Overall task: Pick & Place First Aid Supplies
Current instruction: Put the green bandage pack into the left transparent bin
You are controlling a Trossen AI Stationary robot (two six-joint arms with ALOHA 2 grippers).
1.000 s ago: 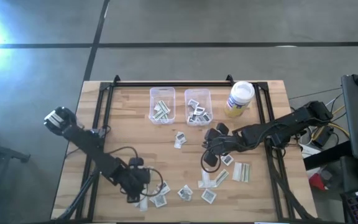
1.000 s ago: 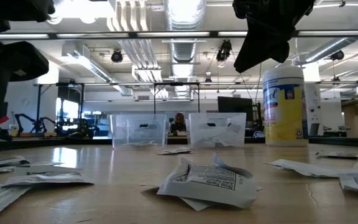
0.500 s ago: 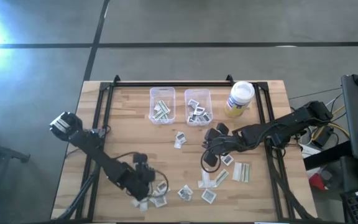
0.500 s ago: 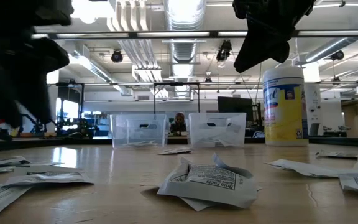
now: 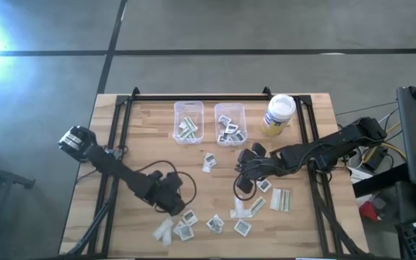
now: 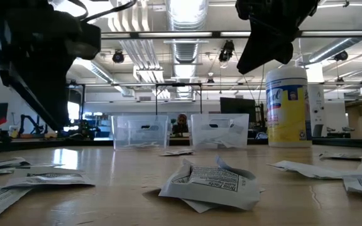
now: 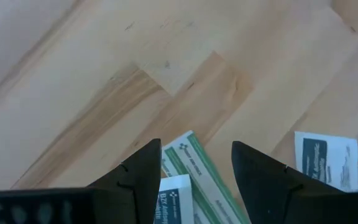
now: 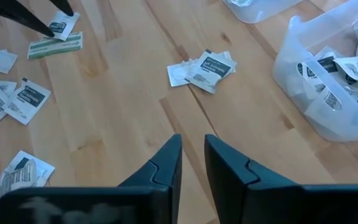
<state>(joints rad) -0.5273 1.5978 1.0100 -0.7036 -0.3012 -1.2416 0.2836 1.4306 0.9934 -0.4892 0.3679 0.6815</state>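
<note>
First aid packets lie scattered flat over the near half of the table: a square one (image 5: pixel 188 216), others (image 5: pixel 215 224) (image 5: pixel 243 228), pale strips (image 5: pixel 280 198) and a pair nearer the bins (image 5: pixel 209 162). My left gripper (image 5: pixel 173 206) hangs open, pointing steeply down over a green-striped strip (image 7: pixel 194 165) and a square packet (image 7: pixel 176 202), its fingers on either side without touching. My right gripper (image 5: pixel 244 189) hovers right of centre, above bare wood (image 8: pixel 191 118). Its fingers stand a narrow gap apart with nothing between them.
Two clear bins (image 5: pixel 188 121) (image 5: pixel 230 123) holding packets stand at the far middle. A white-lidded yellowish jar (image 5: pixel 279 114) is to their right. Black rails (image 5: pixel 121 137) (image 5: pixel 310 137) run along both table sides. Bare wood lies between the bins and the near packets.
My left gripper has moved from the near-left packets toward the far edge and a little toward the table's right. Its wrist has rolled, and it has stayed open. The packets lie as before.
</note>
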